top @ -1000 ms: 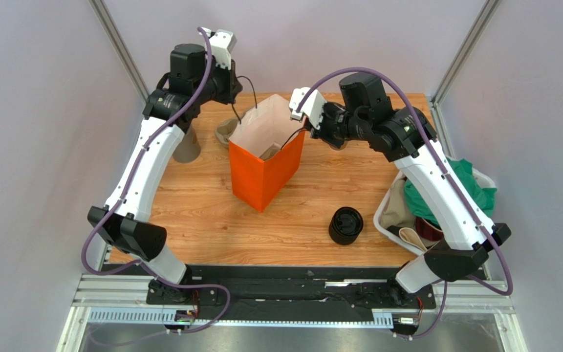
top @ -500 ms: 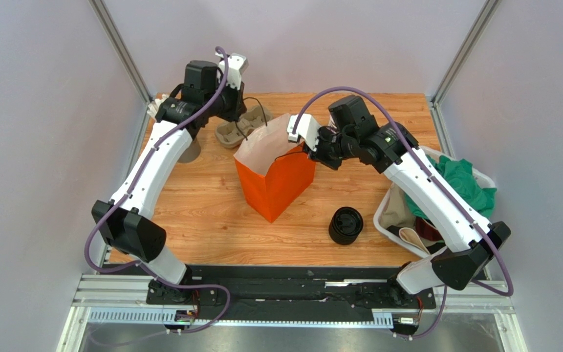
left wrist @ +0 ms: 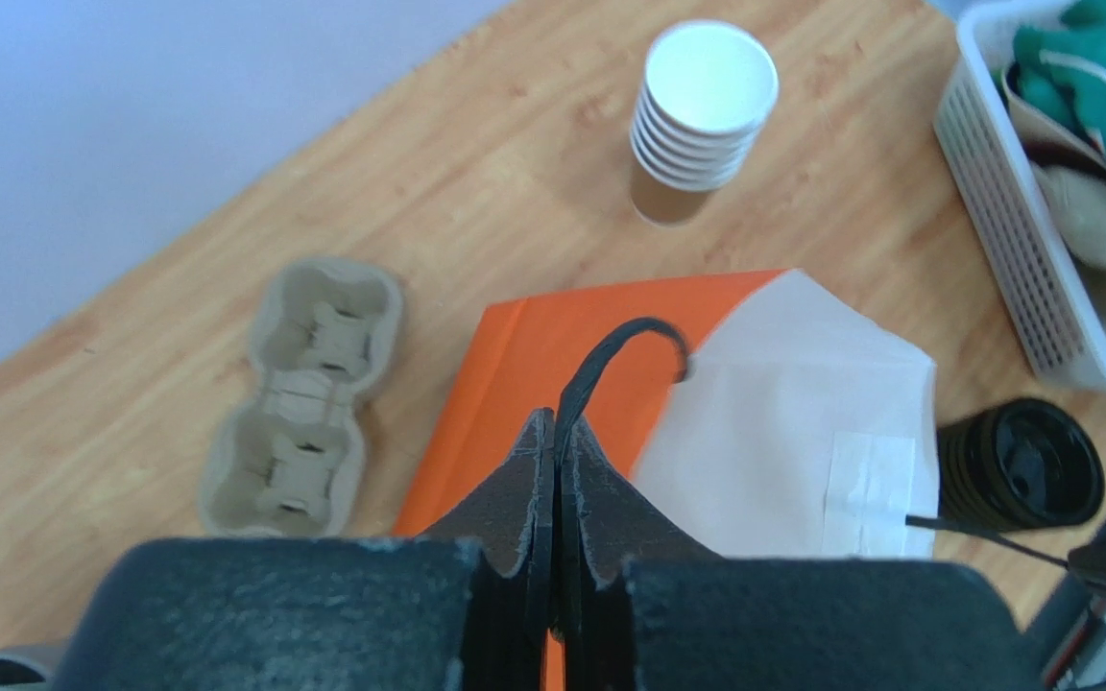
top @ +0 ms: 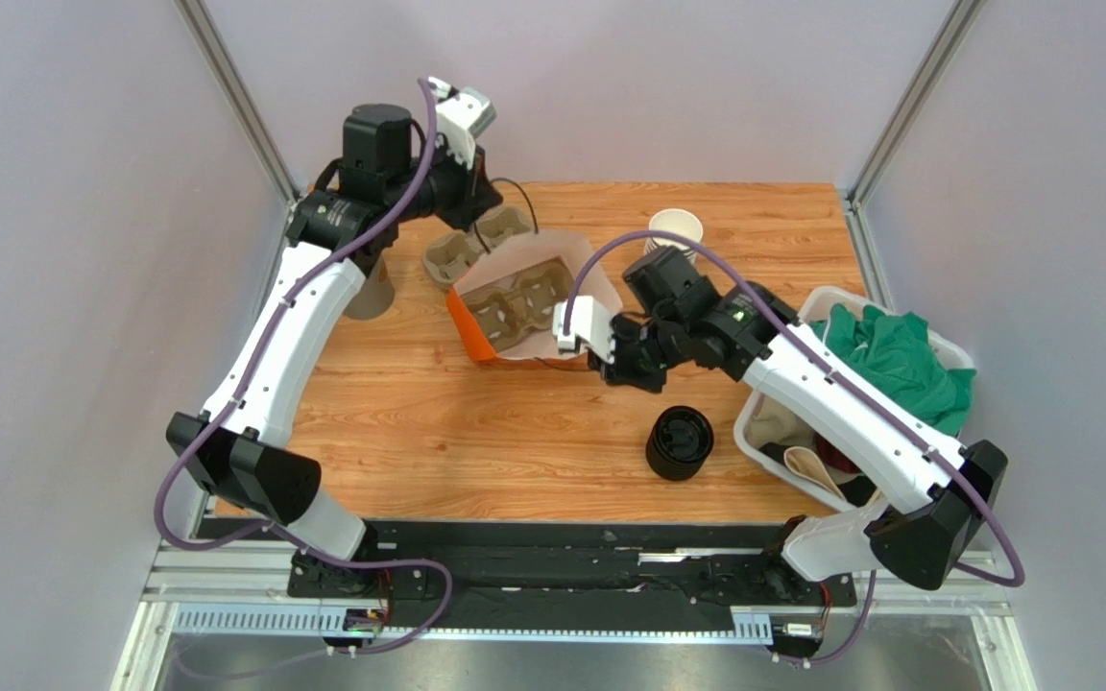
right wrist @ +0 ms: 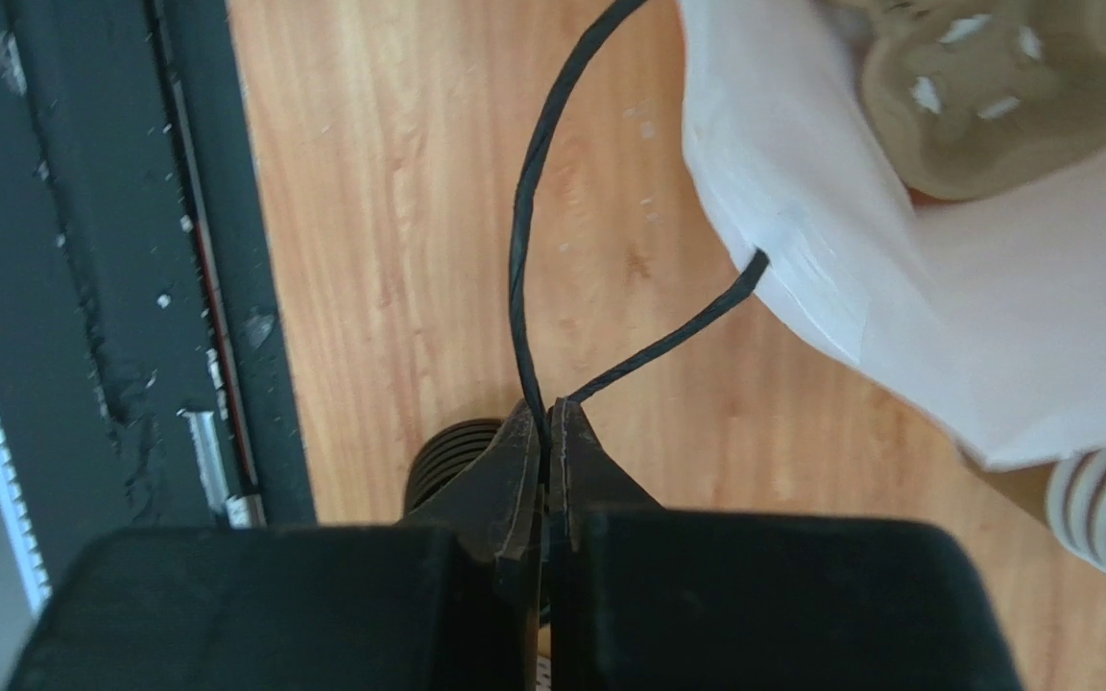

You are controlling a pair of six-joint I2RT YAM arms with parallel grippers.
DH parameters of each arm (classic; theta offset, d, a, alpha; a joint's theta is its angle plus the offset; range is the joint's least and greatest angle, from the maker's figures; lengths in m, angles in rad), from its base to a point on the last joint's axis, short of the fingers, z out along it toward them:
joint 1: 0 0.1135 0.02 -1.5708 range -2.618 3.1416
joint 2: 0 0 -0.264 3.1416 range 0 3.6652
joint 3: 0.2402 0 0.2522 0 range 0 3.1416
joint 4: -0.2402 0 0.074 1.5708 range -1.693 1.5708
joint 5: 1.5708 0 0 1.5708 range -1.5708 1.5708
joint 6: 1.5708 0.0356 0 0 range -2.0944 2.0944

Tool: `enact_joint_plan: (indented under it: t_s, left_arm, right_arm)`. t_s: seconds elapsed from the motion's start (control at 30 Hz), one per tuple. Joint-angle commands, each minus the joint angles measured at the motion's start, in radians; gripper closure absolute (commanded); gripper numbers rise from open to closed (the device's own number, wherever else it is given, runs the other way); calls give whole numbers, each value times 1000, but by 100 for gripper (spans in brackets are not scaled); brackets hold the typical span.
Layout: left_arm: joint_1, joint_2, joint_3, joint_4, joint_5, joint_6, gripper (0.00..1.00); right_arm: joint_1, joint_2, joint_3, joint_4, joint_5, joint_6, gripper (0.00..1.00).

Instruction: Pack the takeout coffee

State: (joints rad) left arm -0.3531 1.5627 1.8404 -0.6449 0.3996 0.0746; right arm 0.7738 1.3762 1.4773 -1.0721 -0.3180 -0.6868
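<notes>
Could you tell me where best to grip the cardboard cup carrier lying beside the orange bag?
Probably at the narrow waist of the cup carrier, between its two wells, coming straight down: it lies flat, wells up, and the waist is its slimmest span.

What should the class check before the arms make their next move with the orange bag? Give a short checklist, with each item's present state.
1. The left pincer is shut on one handle: ok.
2. The right pincer is shut on the other handle: ok.
3. The bag has its mouth open: ok.
4. The cup tray sits inside the bag: ok.
5. Sight of the lidded coffee cup: cannot tell; only the lidless cups and black lids show clearly.
6. A pincer is free to fetch it: not ok.
</notes>
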Motion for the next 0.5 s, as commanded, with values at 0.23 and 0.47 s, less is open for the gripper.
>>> enact_joint_plan:
  t_s: [0.23,0.47]
  left_arm:
    - [-6,-153,-196,-84,243,129,100]
    - [-6,-176,-199,-84,185,87,100]
  right_arm:
    - [110,-77,-241,4,-35,27,100]
    - [124,-98,-215,44,29,50,100]
